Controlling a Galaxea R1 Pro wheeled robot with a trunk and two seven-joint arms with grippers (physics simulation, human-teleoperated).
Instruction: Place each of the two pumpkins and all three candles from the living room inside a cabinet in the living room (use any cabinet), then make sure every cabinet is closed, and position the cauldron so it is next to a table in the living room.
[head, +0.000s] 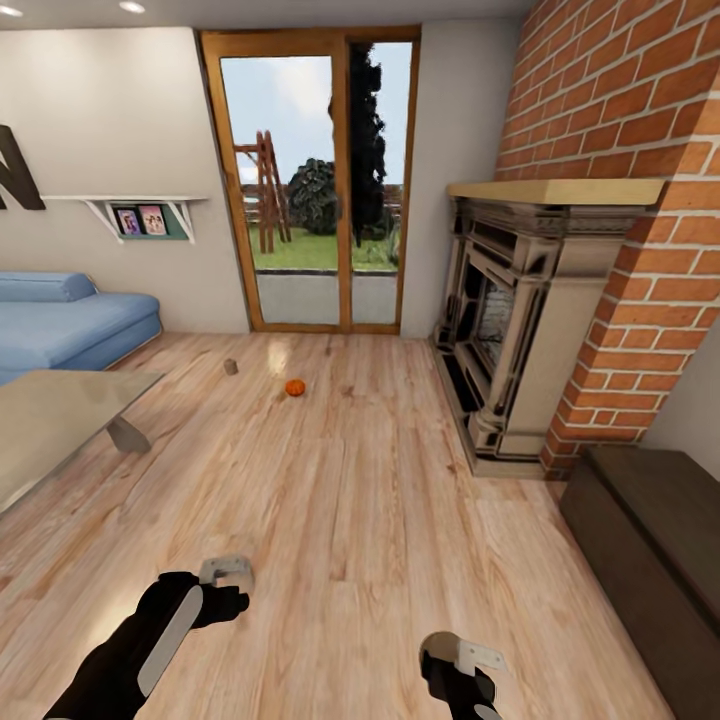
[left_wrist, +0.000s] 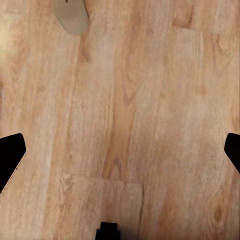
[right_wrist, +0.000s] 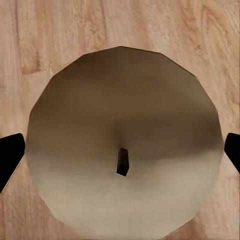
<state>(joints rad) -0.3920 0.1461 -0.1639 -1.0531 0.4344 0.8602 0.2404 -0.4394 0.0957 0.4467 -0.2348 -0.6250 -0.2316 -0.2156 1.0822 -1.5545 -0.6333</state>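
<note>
Candle (right_wrist: 122, 150), wick end up, sits right between the tips of my right gripper (head: 455, 650) in the right wrist view. It spans almost the whole gap, and I cannot tell whether the fingers clamp it or merely flank it. My left gripper (head: 225, 575) hangs wide and empty above the wooden floor (head: 350, 520).

I judge the step to be picking up the second candle, on the floor by my left gripper. The cabinet (head: 650, 530) lies low on my right, and its front is hidden from me; the next move is forward, to bring my left gripper over the candle on the floor.

One pumpkin (head: 294, 387) lies on the floor ahead near the glass door, with what looks like another candle (head: 231, 367) near it.

Open floor is generous ahead. The coffee table (head: 60, 420) corner on my left and the fireplace (head: 520, 320) base beside the cabinet are the edges to mind.
</note>
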